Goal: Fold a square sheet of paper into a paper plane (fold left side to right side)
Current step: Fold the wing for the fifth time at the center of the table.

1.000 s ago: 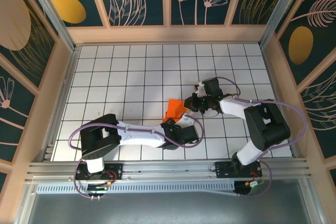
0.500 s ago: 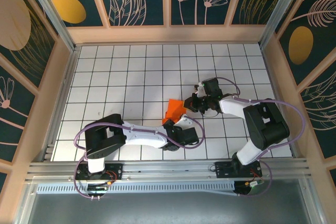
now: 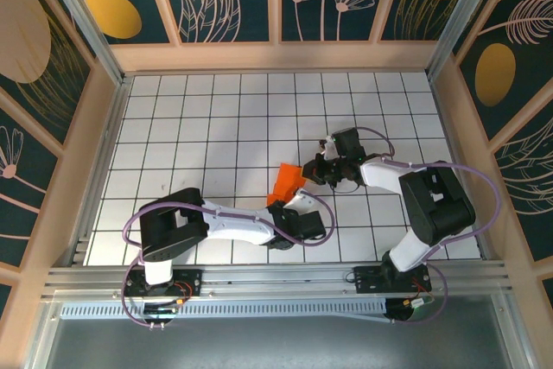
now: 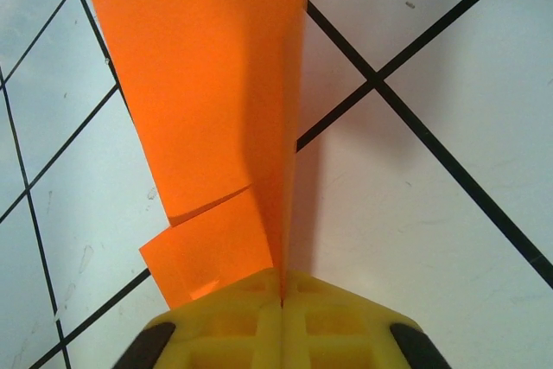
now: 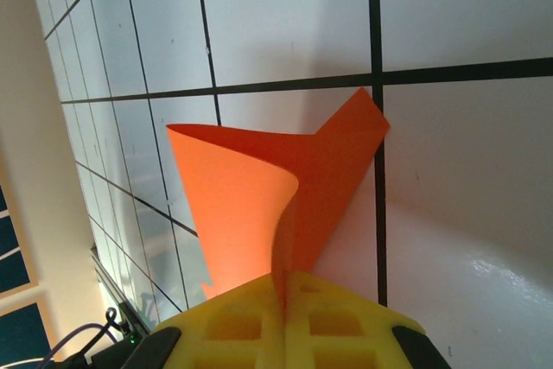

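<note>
Top external view first: one piece of orange paper (image 3: 288, 181) sits a little right of the table's (image 3: 173, 127) middle, somewhat closer to the near edge than to the far one. It is folded into a small creased shape and held up off the white grid. Two arms meet at it, one from each side. The left gripper (image 3: 281, 200) reaches in from the near-left and the right gripper (image 3: 308, 171) from the right, so the paper hangs between them.

Left wrist view: the left gripper (image 4: 281, 287) has its yellow fingers (image 4: 233, 326) pressed together on the paper's (image 4: 216, 110) lower edge, with the thin sheet running straight into the seam between them. A broad orange flap spreads to the left of that seam, and a smaller flap overlaps it lower down. Black grid lines cross the white surface behind.

Right wrist view: the right gripper (image 5: 283, 287) is also clamped on the paper (image 5: 259, 196), its yellow fingers (image 5: 346, 317) closed with the sheet caught in the slit. From there the paper curls up and over to the left, and a pointed corner sticks out to the upper right, where it crosses a grid line.

The count is one paper and two grippers, with both grippers pinching that same sheet.
</note>
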Controlling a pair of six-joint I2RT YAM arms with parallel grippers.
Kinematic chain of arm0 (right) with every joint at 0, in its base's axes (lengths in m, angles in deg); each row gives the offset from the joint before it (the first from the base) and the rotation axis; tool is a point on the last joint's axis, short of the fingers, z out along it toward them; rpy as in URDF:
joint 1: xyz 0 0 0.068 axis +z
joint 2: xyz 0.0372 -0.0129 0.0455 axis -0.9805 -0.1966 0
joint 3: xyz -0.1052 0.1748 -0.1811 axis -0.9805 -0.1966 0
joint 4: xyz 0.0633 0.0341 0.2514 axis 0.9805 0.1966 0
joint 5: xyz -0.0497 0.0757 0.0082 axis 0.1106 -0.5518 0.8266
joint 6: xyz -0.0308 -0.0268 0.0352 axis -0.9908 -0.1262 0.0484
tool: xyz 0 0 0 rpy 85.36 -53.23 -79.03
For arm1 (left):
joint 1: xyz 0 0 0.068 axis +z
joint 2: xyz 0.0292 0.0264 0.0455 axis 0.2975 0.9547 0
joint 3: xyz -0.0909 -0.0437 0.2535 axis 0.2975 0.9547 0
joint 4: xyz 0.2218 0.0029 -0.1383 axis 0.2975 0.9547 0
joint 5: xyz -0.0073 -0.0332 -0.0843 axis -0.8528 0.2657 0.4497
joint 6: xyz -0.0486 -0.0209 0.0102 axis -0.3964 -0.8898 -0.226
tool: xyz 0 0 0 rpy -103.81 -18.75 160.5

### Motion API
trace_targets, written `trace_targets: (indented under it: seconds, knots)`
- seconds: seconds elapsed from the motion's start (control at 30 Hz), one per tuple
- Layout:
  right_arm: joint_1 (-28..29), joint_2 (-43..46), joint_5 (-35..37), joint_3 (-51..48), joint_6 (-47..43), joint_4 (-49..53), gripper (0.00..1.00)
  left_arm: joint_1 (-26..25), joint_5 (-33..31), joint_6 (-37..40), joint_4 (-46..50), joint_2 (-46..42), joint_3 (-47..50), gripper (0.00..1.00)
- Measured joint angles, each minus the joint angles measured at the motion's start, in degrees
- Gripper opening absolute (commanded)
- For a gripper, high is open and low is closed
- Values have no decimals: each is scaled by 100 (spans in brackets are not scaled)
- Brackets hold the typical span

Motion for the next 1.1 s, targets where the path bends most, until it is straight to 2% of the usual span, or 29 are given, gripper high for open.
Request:
trace_targets:
  seconds: [0.17, 0.23, 0.37, 0.53, 0.7, 0.83, 1.1]
  knots:
    - [-103, 197, 323, -2, -164, 332, 28, 2, 11, -72, -105, 0, 79, 0]
    - [-291, 520, 531, -13, -236, 452, 37, 2, 96, -105, -203, -13, 179, 0]
    - [-789, 1386, 925, -138, -448, 619, 49, 66, 470, -146, -507, -227, 481, 0]
    - [-1213, 2341, 1386, -348, -758, 855, 54, 496, 1412, -223, -1182, -1102, 1091, 0]
    - [-1231, 2603, 1392, -688, -962, 866, 55, 1102, 2472, -479, -1965, -1832, 1561, 0]
    - [-1207, 2601, 1165, -1043, -1023, 811, 55, 1502, 3434, -802, -2634, -1945, 1943, 0]
    - [-785, 2496, 778, -1314, -1060, 389, 55, 2138, 4769, -1600, -3779, -1945, 2675, 0]
